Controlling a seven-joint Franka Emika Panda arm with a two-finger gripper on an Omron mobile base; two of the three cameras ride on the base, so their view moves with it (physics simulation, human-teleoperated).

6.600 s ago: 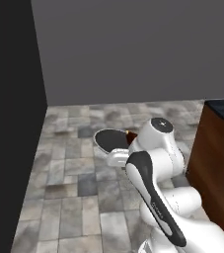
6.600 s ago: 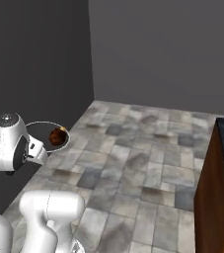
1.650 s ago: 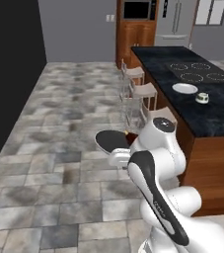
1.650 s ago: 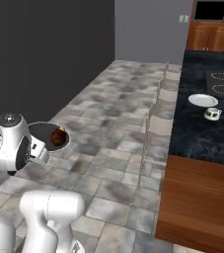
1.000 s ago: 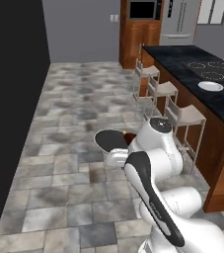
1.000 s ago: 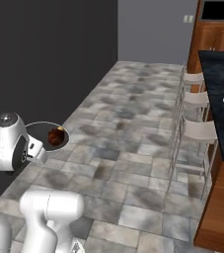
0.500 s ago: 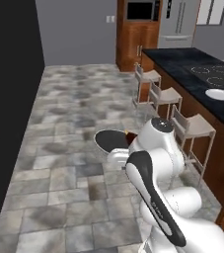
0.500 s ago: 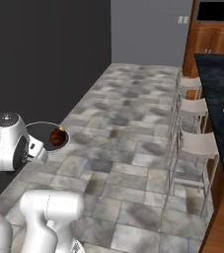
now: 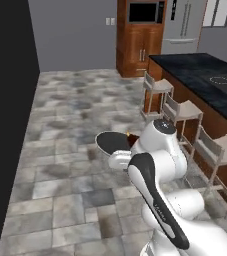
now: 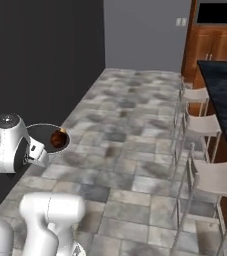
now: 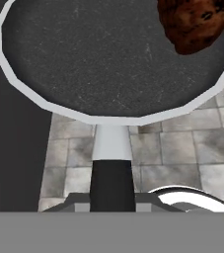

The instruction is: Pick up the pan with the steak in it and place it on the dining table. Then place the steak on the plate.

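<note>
The pan [image 11: 108, 54] is held by its handle in the closed tool [image 11: 112, 197], above the floor, with the steak [image 11: 195, 22] at its far rim. The dining table [image 9: 205, 82] lies well off to the right, beyond the stools [image 9: 185, 112].

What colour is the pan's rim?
Pale grey-white around a dark inside; the pan shows best in the hand view.

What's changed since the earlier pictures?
The base has driven and turned: the bare wall gave way to the dining table and its stools. The gripper stays shut on the pan handle, the steak still inside.
</note>
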